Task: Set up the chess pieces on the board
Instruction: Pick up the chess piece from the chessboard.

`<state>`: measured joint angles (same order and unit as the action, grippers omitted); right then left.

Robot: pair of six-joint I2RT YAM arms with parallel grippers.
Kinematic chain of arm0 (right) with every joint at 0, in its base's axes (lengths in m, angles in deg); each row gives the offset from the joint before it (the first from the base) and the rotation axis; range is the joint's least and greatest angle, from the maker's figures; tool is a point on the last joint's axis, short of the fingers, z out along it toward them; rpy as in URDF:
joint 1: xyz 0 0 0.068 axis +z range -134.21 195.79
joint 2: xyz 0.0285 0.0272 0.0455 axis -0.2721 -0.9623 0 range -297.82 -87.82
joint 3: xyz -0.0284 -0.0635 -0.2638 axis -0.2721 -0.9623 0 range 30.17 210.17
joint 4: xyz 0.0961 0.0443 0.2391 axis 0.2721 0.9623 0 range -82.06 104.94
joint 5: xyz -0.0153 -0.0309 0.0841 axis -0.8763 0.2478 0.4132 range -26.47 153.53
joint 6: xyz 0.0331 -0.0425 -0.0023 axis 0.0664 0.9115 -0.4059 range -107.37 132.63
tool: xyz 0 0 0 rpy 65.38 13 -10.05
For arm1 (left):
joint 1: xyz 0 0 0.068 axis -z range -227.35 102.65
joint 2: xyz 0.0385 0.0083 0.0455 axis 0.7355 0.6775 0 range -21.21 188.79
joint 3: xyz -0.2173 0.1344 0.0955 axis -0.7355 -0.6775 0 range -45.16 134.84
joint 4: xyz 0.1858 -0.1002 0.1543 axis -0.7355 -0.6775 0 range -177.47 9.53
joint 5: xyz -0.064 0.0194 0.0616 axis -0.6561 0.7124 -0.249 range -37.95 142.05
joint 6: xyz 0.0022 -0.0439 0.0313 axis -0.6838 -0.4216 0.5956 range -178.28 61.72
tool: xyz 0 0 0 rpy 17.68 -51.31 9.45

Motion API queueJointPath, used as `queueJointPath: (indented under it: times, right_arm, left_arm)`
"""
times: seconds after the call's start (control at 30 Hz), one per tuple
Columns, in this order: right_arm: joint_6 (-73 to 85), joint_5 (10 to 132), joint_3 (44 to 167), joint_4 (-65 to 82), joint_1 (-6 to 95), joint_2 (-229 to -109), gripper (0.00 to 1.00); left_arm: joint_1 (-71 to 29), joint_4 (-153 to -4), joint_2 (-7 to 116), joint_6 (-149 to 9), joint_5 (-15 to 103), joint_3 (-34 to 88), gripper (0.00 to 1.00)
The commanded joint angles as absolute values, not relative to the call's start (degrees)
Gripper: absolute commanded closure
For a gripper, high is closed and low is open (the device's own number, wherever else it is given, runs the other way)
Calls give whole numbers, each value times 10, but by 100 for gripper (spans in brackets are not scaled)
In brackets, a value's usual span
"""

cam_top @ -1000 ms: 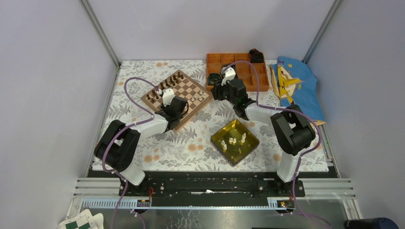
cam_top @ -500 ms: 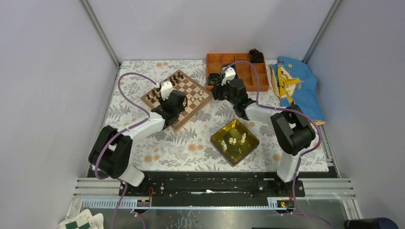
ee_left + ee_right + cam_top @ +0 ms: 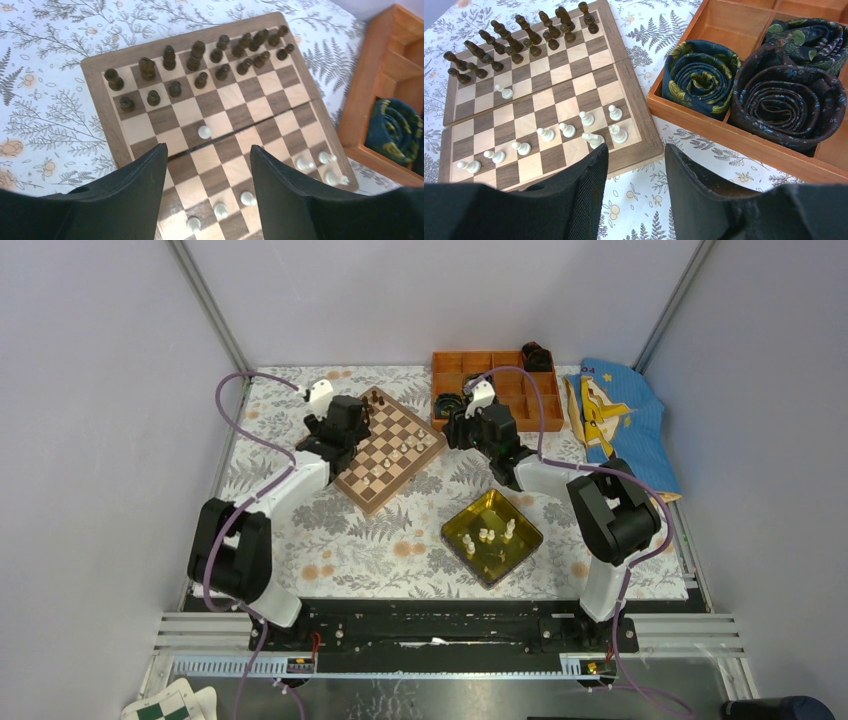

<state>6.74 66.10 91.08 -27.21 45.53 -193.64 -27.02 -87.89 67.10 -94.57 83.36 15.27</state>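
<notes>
The left arm has swung away from the near-left edge of the board (image 3: pixel 395 445) and now sits over its left corner. The right arm has barely shifted. The left gripper (image 3: pixel 207 148) hangs with its jaws wide apart and nothing between them, looking across the board from above. The right gripper (image 3: pixel 635 149) is also spread and empty, hovering just off the board's right corner beside the orange box (image 3: pixel 744 135).

A single white pawn (image 3: pixel 204 132) stands alone just past the centre seam, on the side of the dark pieces (image 3: pixel 195 50). It is well apart from the row of cream pieces (image 3: pixel 545 134) along the near-right edge. Two larger cream figures stand behind that row at the right corner, and one may be tipped over, though the view is too small to be sure. More cream figures wait in the yellow tray (image 3: pixel 522 518) towards the near edge of the table (image 3: pixel 300 540).

The stray pawn looks like the job for the left gripper. It should come straight down with the jaws either side of the pawn and close low on the stem rather than the head. It should then lift high enough to clear the nearby dark pawns and set the pawn down in the middle of its square. The right gripper should stay off the board meanwhile.
</notes>
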Motion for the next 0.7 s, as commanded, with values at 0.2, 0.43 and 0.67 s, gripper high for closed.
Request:
queueJointPath:
  times: [0.2, 0.43, 0.67]
  right_arm:
    - [59, 667, 941, -288, 443, -1942, 47]
    - [55, 670, 949, -290, 440, -1960, 47]
    - [52, 671, 953, -293, 440, -1969, 47]
  left_arm:
    - [-318, -840, 763, -899, 773, 195, 34]
    - [-328, -818, 798, -877, 747, 202, 34]
    - [-334, -807, 818, -861, 732, 214, 34]
